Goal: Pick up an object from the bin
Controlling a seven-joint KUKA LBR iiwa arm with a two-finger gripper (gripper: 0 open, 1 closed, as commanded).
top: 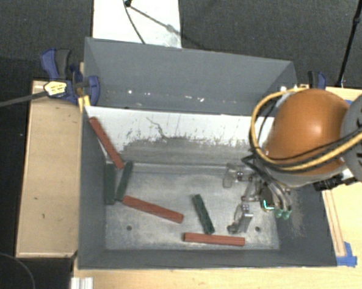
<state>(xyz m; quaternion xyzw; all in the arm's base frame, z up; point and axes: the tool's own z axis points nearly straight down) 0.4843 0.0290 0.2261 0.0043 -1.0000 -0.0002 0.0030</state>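
– Camera view: where is the end effector (242,223)?
– Low over the right part of the bin (191,80) floor, under the orange wrist cover (304,133). Spread or pressed together, I cannot tell.
– What lies nearest?
– A thin, flat red-brown bar (214,239), lengthwise along the front wall, its right end just beside the end effector. Behind it, a shorter dark green bar (203,213) lies slanted, its front end touching or almost touching it.
– Anything else?
– A second red-brown bar (152,209) mid-floor, and a third (106,142) propped against the left wall beside two green sticks (116,181), well apart.
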